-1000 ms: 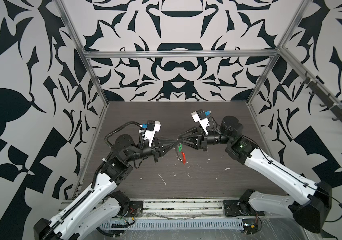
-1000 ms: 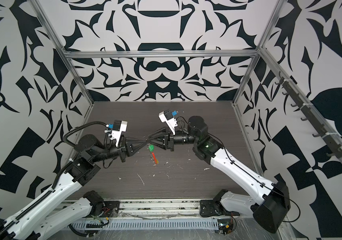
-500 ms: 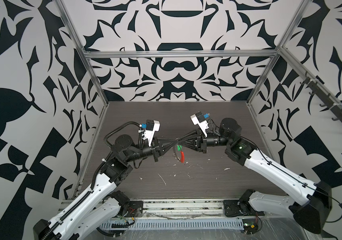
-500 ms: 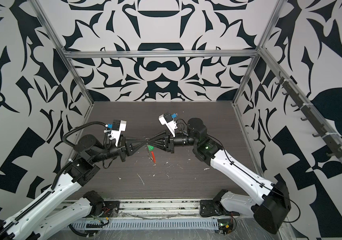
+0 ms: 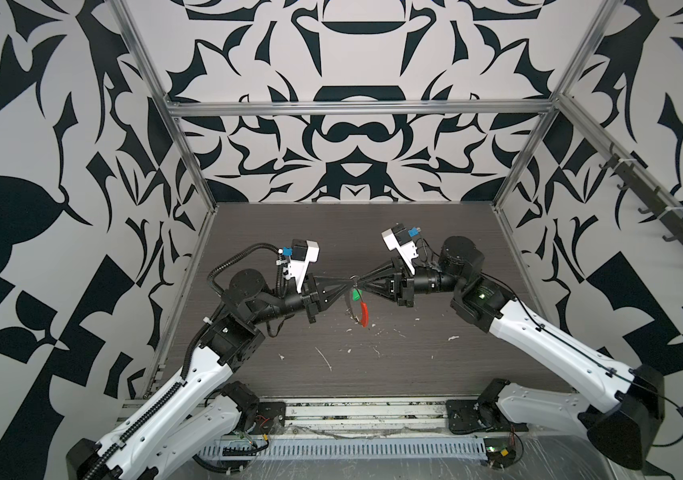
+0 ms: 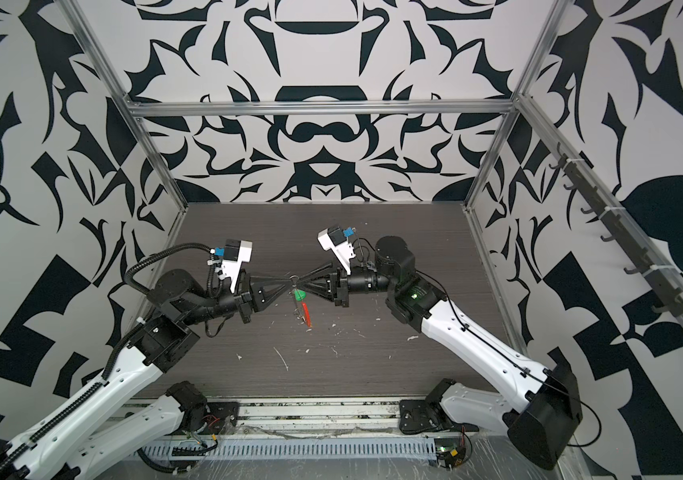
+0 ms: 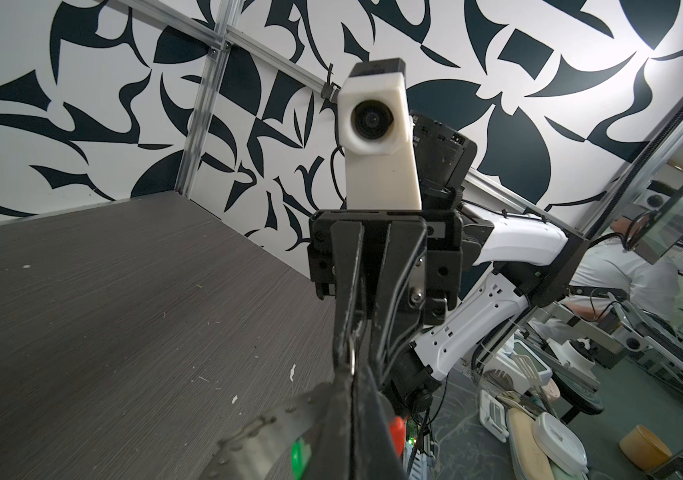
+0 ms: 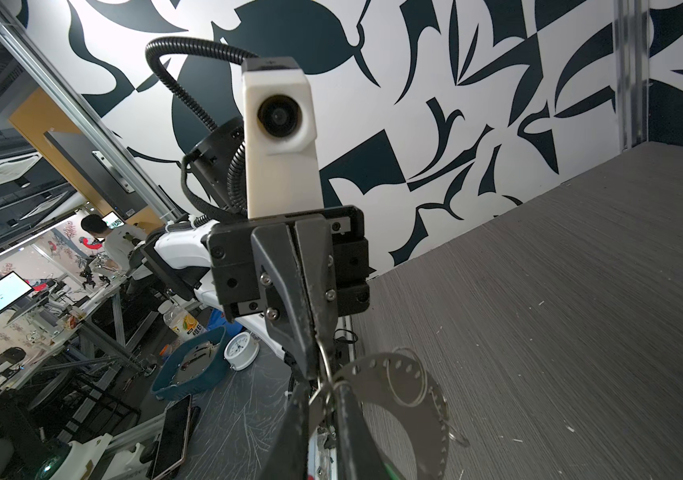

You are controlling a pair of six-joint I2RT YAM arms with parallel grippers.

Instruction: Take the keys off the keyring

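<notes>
Holding keyring [image 5: 354, 279] mid-air over surface [image 5: 414, 353] so everything dangles free for working apart. My left fingers [image 5: 341, 285] clamped shut on ring from 9 o'clock. Right fingers [image 5: 366, 283] nearly closed, looks pinched on same ring from 3. Green key [image 5: 356, 296] and red-ended strip [image 5: 364, 314] hang at 6. Yellow one, can't spot.

walls [image 5: 352, 50]: white, with big black curved shapes like leaves
tabletop [image 5: 414, 365]: dark grey, fine wood lines, small white specks
arms [image 5: 539, 345]: white shells, black joints
fingers [image 5: 377, 283]: black
green key [image 5: 355, 296]: bright green
keyring [image 8: 377, 376]: silver, pale strip with rows of small holes
red end [image 5: 364, 313]: bright red
</notes>
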